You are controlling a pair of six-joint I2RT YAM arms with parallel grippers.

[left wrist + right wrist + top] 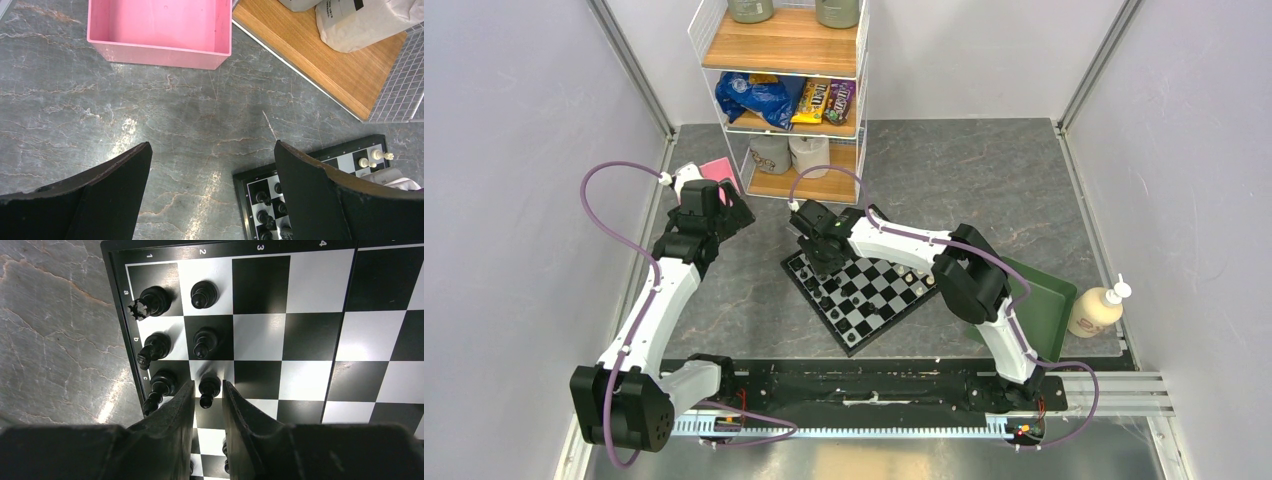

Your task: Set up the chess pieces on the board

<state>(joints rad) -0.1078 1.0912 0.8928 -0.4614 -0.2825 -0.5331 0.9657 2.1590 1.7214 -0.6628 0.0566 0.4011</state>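
You have a grey marbled table [984,170] with a wire shelf rack [784,40] at its far edge. The board [849,345] lies turned like a diamond near the middle of the table, in front of the right arm. A dark green tray [1039,300] sits just to its right, partly under that arm. A pink box [155,54] stands by the rack's left foot, and a pump bottle [1099,308] stands beyond the tray.

Your left gripper [212,145] hangs over bare table between the pink box and the board's corner, its claw spread wide and holding nothing. Your right gripper [207,385] is low over the board's a-to-c corner. Its fingers are drawn in narrowly on either side of a black pawn [209,390] on c2, but you cannot tell whether they actually pinch it.

Of the chess pieces, a black rook [150,302], knight [154,347] and bishop [159,387] fill a1 to c1. More black pawns [204,292] stand on a2 and b2. Several white pieces [381,156] stand near the board's far rim.
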